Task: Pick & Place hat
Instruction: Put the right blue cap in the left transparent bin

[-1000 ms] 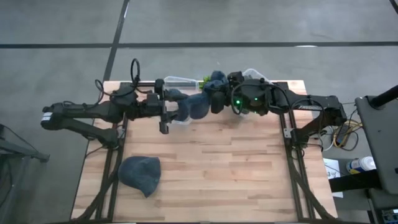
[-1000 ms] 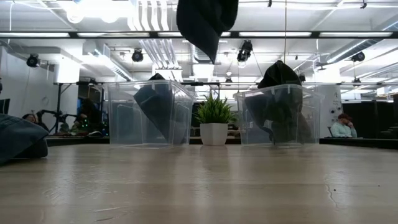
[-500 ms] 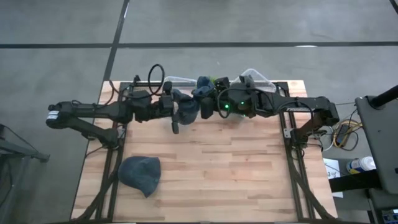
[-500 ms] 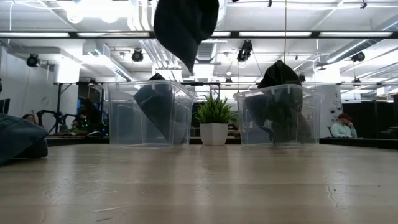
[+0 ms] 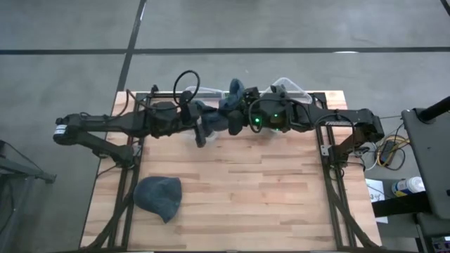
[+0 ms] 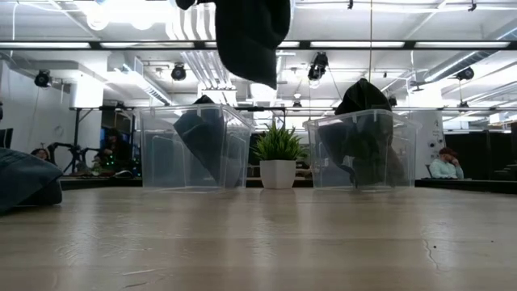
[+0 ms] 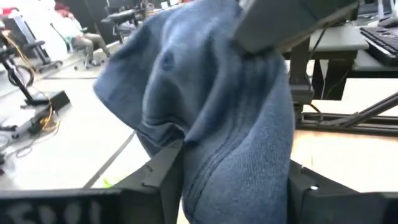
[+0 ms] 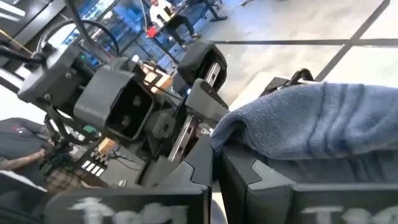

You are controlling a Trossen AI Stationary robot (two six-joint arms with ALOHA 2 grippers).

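1. A second blue hat (image 5: 158,197) lay on the desk (image 5: 267,197) near its front left corner, well apart from both arms.
2. The left gripper (image 5: 204,128) hung above the desk's back edge, its fingers still closing around the raised blue hat (image 5: 223,119).
3. That hat stretched between the two grippers, off the desk.
4. The right gripper (image 5: 237,116) pinched the hat's other side, just beside the left.
5. Two clear bins (image 6: 192,148) stood along the back edge.
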